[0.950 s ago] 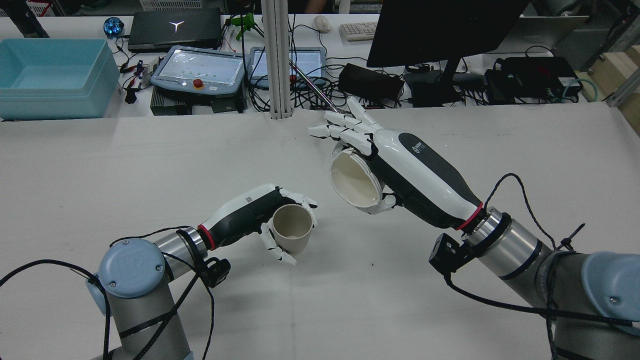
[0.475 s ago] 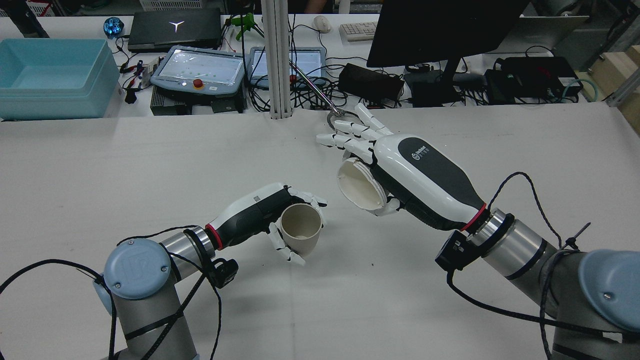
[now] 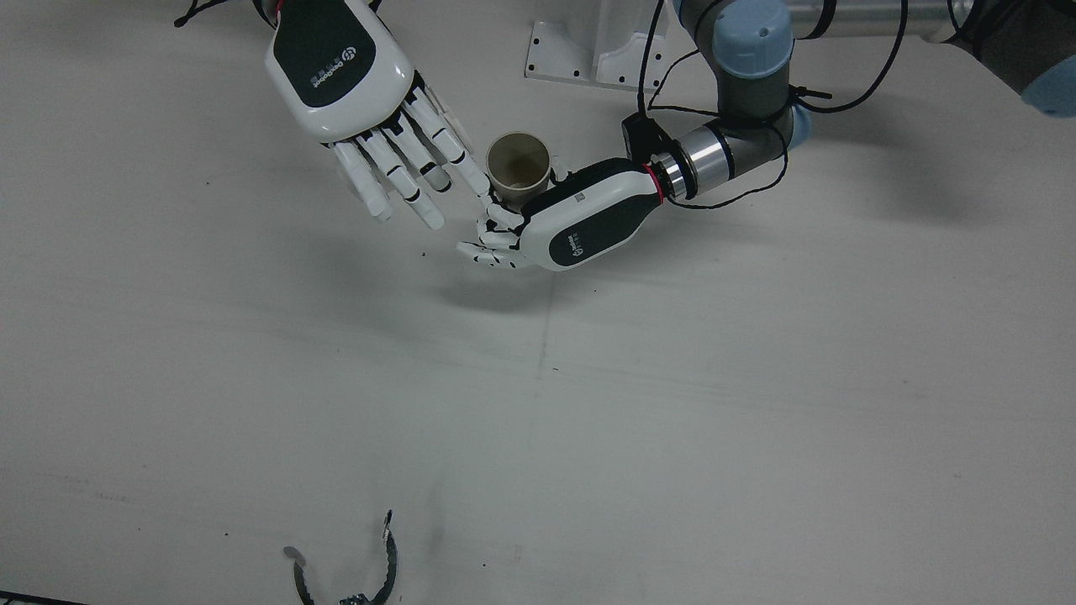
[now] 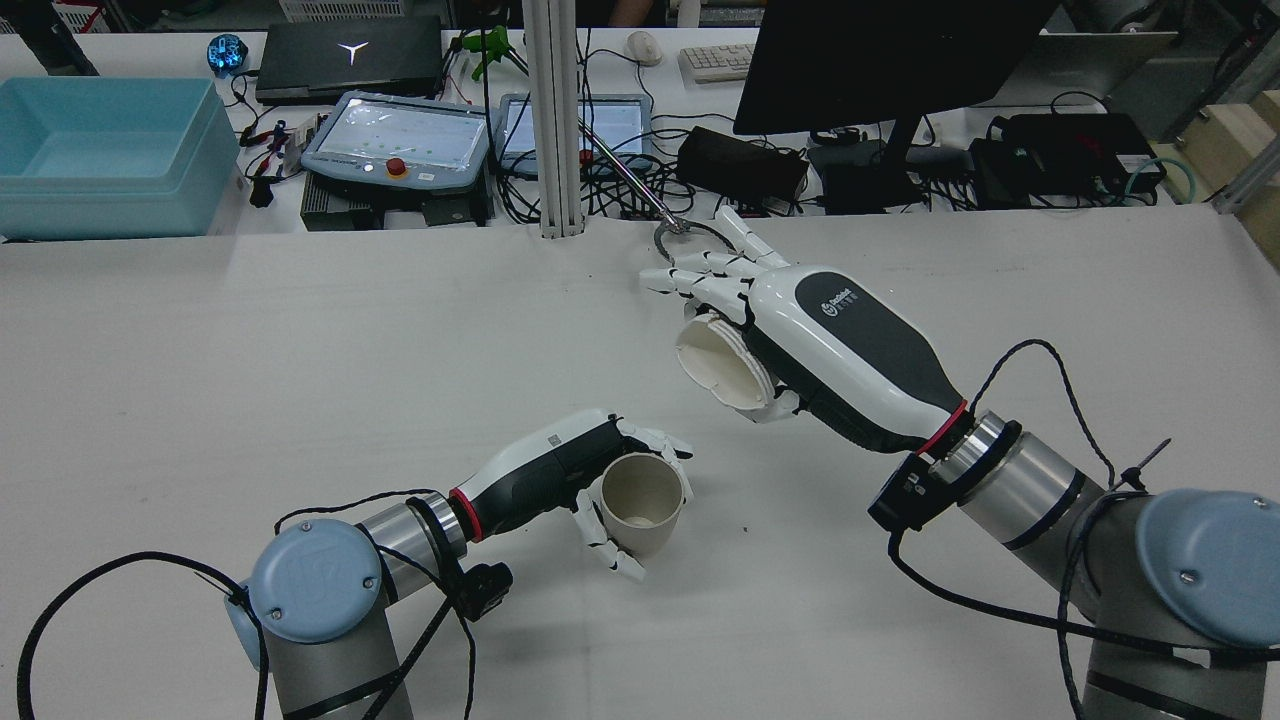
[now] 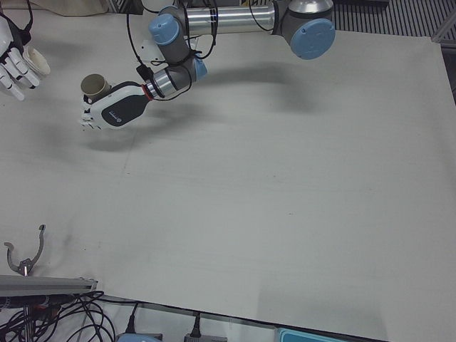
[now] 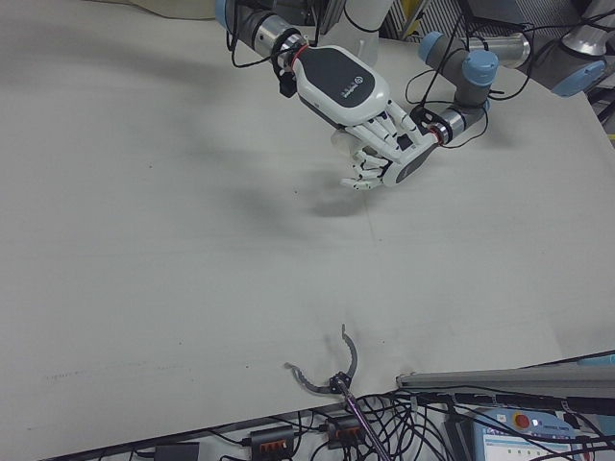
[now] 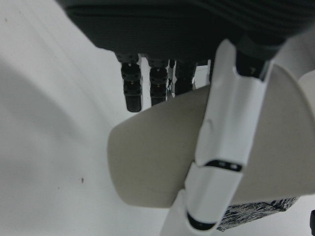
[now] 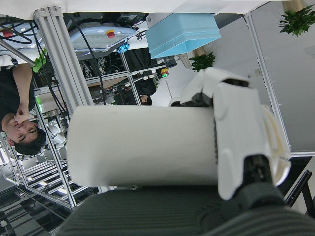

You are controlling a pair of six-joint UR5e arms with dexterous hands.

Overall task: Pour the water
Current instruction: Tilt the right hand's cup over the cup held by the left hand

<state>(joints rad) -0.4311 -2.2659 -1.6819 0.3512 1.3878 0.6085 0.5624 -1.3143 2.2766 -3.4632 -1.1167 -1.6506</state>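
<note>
Your pouring cup, the white cup (image 4: 722,365), sits raised above the table (image 4: 300,330) in the right hand (image 4: 800,330), fingers wrapped round its wall, and it is already tipped well over: its long axis lies close to level, with the open mouth facing toward the robot's left and slightly up. The receiving beige cup (image 4: 641,503) is upright, mouth up, clasped by the left hand (image 4: 560,470), whose fingers curl round its side. What matters for your next move is the offset between the two rims: in the rear view the white cup's mouth is higher than the beige cup, farther from the robot and to its right, so the lip is not over the opening. From the front view the right hand's fingers (image 3: 403,164) come just beside the beige cup (image 3: 519,164), yet the white cup itself is hidden under the palm there. Judging from this, you would close the gap before tipping further; whichever hand you move, anything leaving the lip now would probably land on the table. Whether water remains in either cup cannot be told.
</note>
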